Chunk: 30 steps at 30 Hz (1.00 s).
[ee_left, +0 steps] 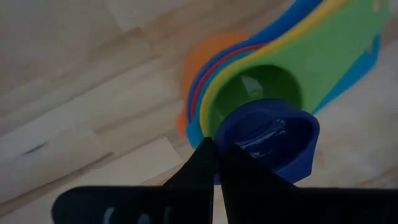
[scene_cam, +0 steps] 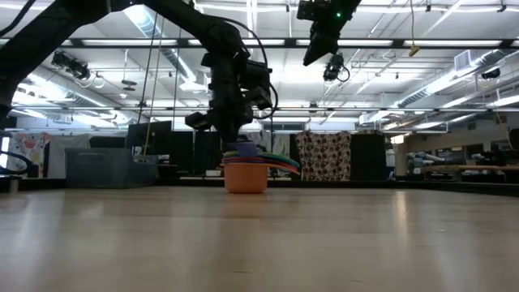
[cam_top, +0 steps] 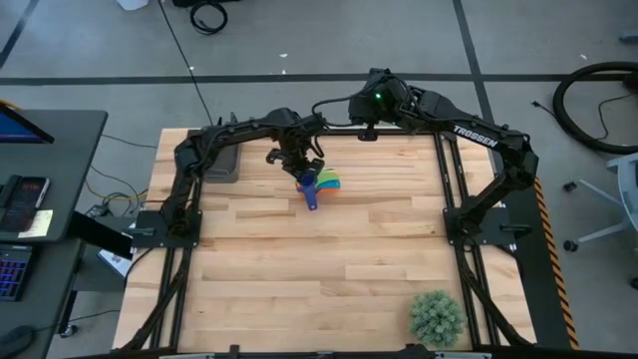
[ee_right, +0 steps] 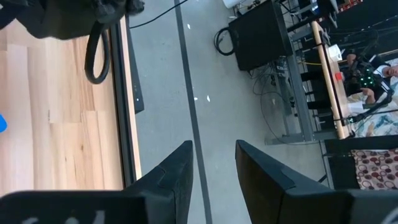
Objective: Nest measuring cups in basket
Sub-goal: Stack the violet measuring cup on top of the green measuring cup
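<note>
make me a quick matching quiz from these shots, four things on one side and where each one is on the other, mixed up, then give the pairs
Things:
1. dark blue cup
2. orange cup
3. basket
4. plant ball

Places:
A. bottom of the nested stack, on the table
B. near table edge, right arm's side
C. pinched at its rim by the left gripper, over the green cup
D. far left part of the table, beside the left arm, no cups showing in it

Pairs: 1-C, 2-A, 3-D, 4-B
</note>
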Motion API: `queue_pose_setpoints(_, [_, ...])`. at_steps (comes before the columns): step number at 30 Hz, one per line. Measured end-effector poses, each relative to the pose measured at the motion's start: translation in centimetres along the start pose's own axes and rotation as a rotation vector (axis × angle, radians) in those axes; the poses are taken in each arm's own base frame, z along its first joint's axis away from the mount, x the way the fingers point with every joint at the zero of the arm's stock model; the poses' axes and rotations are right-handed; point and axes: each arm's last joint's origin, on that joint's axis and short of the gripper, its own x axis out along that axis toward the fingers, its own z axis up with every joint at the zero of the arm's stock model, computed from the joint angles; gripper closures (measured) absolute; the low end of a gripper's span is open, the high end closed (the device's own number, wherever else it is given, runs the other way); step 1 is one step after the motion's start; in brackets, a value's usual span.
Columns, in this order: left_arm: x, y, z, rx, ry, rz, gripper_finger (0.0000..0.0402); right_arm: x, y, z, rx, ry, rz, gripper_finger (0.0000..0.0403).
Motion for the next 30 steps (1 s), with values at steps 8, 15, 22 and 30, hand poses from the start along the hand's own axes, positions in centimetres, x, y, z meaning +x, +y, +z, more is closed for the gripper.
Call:
queue_pose_setpoints(8, [1.1,0.0,0.5,0.033,0.042,-0.043,0.0391,0.0,0.0,0.0,0.000,0.000,0.000,0.0278])
queue_pose_setpoints(15, [1.6,0.0,0.4,0.031,0.061,-0.018,0.0365,0.0,0.0,0.0,0.000,-0.004,0.005,0.0278])
queue_pose_setpoints(22, [1.6,0.1,0.4,0.030,0.065,-0.011,0.0351,0.0,0.0,0.0,0.000,-0.004,0.005,0.0278])
queue_pose_setpoints(30, [1.5,0.5,-0.3,0.005,0.129,0.033,0.0348,0.0,0.0,0.0,0.000,-0.004,0.005,0.0278])
